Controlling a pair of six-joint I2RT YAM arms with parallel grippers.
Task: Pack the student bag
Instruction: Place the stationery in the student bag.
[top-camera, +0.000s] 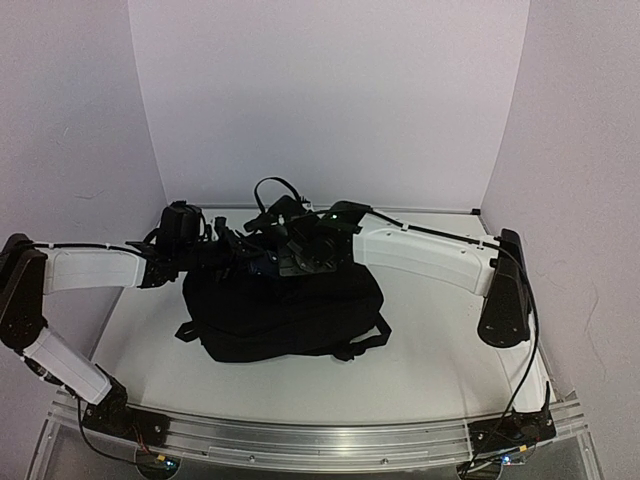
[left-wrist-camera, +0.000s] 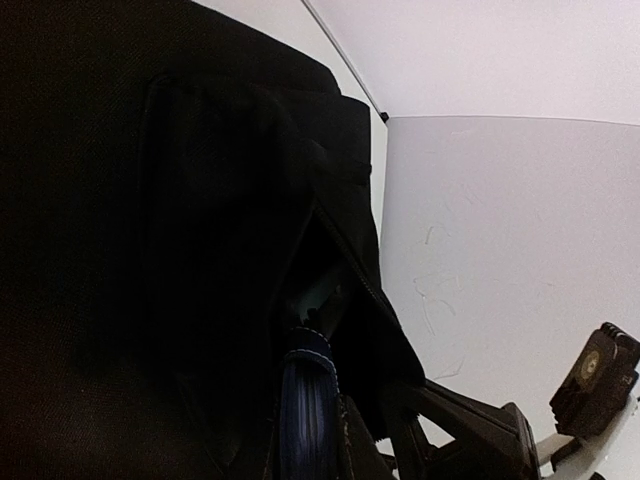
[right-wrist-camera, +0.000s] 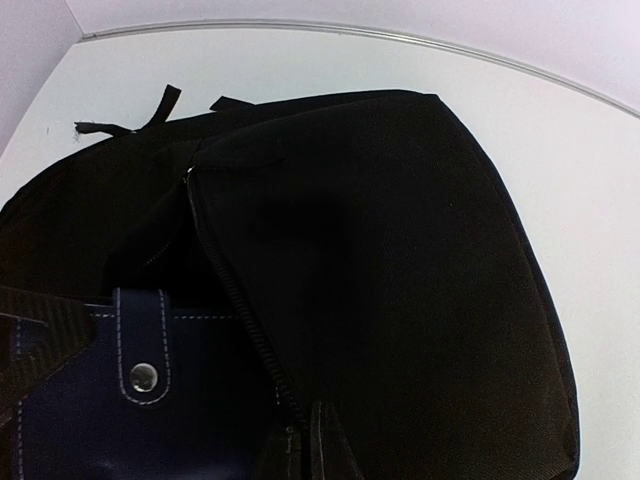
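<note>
Top external view shows the white table (top-camera: 440, 350), and the student bag (top-camera: 285, 310) lies flat near its middle, between my two arms. It is black and soft, and a black strap (top-camera: 365, 345) comes out at its near right corner. Both my arms reach to the far edge of the bag, where the opening is. My left pincer (top-camera: 232, 252) comes from the left and my right pincer (top-camera: 298, 252) from the right, and they are very near each other above this edge.

From the right wrist view, the zipper (right-wrist-camera: 240, 310) of the bag is open along a curved line. Inside the opening sits a dark blue item (right-wrist-camera: 90, 400) with white stitching. It is partly inside the bag and partly showing. On it is a small tab with a round metal snap (right-wrist-camera: 143, 377). The left wrist view shows the same blue item from its edge, standing in the dark gap of the opening.

For both pincers the fingers are nearly closed, though this is hard to see because black fabric and black parts run into each other.
</note>
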